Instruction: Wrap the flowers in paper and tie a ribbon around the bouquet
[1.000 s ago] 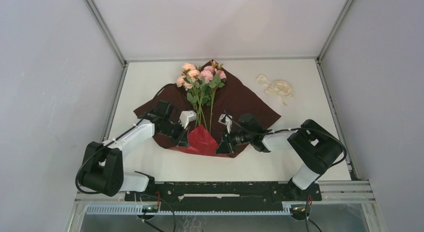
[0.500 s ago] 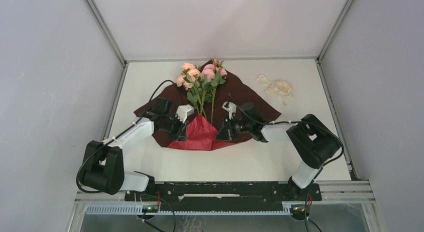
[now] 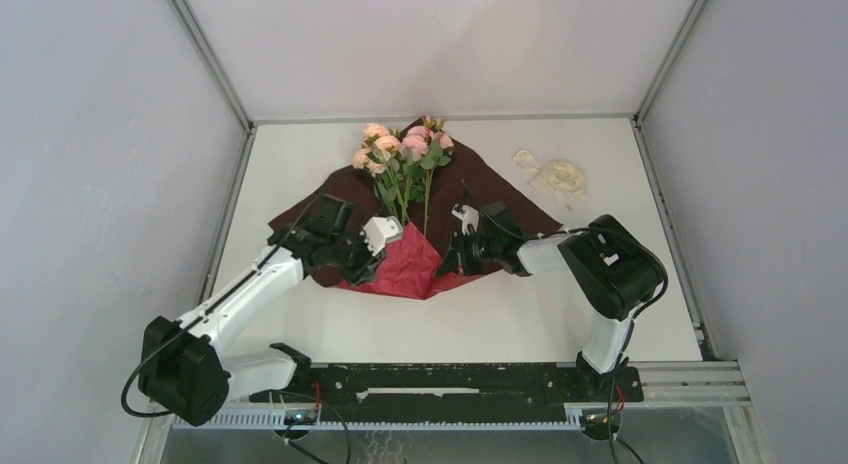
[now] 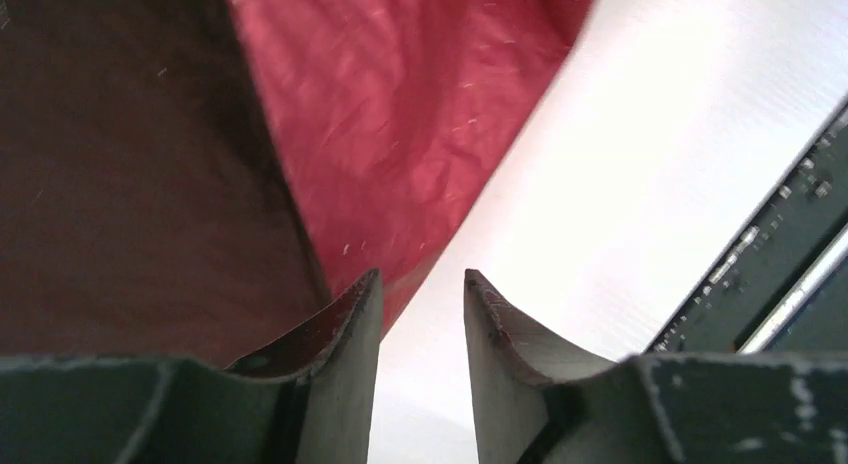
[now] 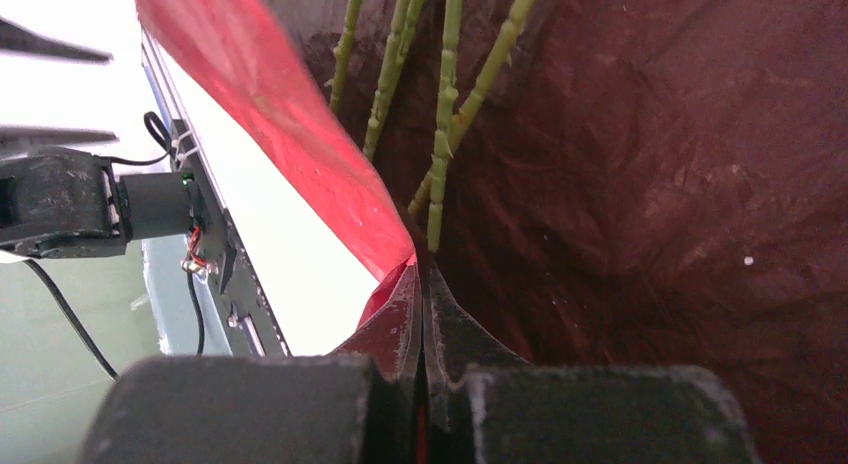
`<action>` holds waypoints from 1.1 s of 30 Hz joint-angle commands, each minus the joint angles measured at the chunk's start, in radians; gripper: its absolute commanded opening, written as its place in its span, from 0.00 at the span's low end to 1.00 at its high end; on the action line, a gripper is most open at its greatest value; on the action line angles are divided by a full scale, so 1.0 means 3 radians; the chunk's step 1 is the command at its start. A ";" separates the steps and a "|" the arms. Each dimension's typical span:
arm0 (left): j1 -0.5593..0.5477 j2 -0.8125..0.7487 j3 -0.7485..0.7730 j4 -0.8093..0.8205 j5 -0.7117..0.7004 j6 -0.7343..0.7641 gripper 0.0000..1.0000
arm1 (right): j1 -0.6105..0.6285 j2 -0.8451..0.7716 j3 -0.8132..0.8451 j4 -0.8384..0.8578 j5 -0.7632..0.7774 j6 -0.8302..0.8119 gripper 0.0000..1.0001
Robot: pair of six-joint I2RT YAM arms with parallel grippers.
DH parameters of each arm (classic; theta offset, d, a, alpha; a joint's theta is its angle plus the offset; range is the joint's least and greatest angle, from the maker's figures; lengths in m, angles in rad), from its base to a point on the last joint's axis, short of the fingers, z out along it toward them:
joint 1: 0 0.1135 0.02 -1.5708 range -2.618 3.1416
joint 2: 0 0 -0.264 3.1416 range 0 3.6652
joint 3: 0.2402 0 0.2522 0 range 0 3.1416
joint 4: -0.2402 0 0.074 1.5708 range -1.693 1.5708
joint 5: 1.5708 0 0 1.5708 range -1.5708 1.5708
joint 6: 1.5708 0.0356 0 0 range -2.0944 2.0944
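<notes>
While the right fingers (image 5: 447, 329) pinch shut on the folded-up near corner of the paper (image 3: 480, 199), the left fingers (image 4: 500, 329) stand partly open, holding nothing, beside its edge. The flowers (image 3: 402, 152) lie on the paper; the ribbon (image 3: 553, 174) lies well apart on the worktop (image 3: 500, 324).

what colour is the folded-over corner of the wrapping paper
The folded corner is bright red, unlike the dark maroon rest of the paper; it shows clearest in the top view.

Crinkly, faintly glossy red paper (image 3: 410, 269)
</notes>
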 commanded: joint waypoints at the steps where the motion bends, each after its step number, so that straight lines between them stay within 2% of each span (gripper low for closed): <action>1: -0.0195 0.0064 0.0051 -0.0132 0.0202 0.0325 0.40 | -0.0019 0.0039 0.0220 -0.0095 0.0030 -0.0032 0.00; 4: -0.0205 0.0333 -0.0060 0.0421 -0.0099 0.0247 0.37 | -0.0020 0.0081 0.0285 -0.0187 -0.0002 -0.0053 0.00; 8: -0.0205 0.0758 0.0011 0.0551 -0.0477 0.0223 0.36 | -0.0035 0.0052 0.0294 -0.0313 0.0004 -0.0069 0.03; 11: -0.0205 0.0960 -0.0007 0.0496 -0.0715 0.0203 0.35 | -0.0073 -0.0023 0.0294 -0.0465 0.0079 -0.0114 0.10; 14: -0.0205 0.1045 -0.0089 0.0497 -0.0747 0.0207 0.35 | -0.0159 -0.0130 0.0294 -0.0636 0.0171 -0.0132 0.25; 15: -0.0205 0.1075 -0.0103 0.0509 -0.0739 0.0202 0.35 | -0.0191 -0.0192 0.0294 -0.0724 0.0219 -0.0147 0.27; 17: -0.0204 0.1127 -0.0107 0.0510 -0.0732 0.0179 0.35 | -0.0235 -0.0390 0.0294 -0.0963 0.0407 -0.0186 0.29; 20: -0.0204 0.1186 -0.0098 0.0486 -0.0727 0.0146 0.34 | -0.0177 -0.0867 0.0314 -0.1468 0.0974 -0.0329 0.31; 22: -0.0204 0.1184 -0.0118 0.0475 -0.0715 0.0141 0.34 | -0.0029 -0.1184 0.0356 -0.1758 0.1367 -0.0425 0.30; 24: -0.0205 0.1171 -0.0145 0.0486 -0.0698 0.0142 0.34 | 0.0175 -0.1387 0.0355 -0.1818 0.1500 -0.0423 0.26; 26: -0.0205 0.1161 -0.0157 0.0495 -0.0685 0.0124 0.34 | 0.0340 -0.1345 0.0324 -0.1620 0.1179 -0.0252 0.16; 29: -0.0205 0.1153 -0.0163 0.0508 -0.0667 0.0086 0.34 | 0.0488 -0.0962 0.0304 -0.1083 0.0624 0.0078 0.09; 33: -0.0205 0.1101 -0.0214 0.0515 -0.0683 0.0085 0.34 | 0.0496 -0.0443 0.0304 -0.0659 0.0501 0.0340 0.04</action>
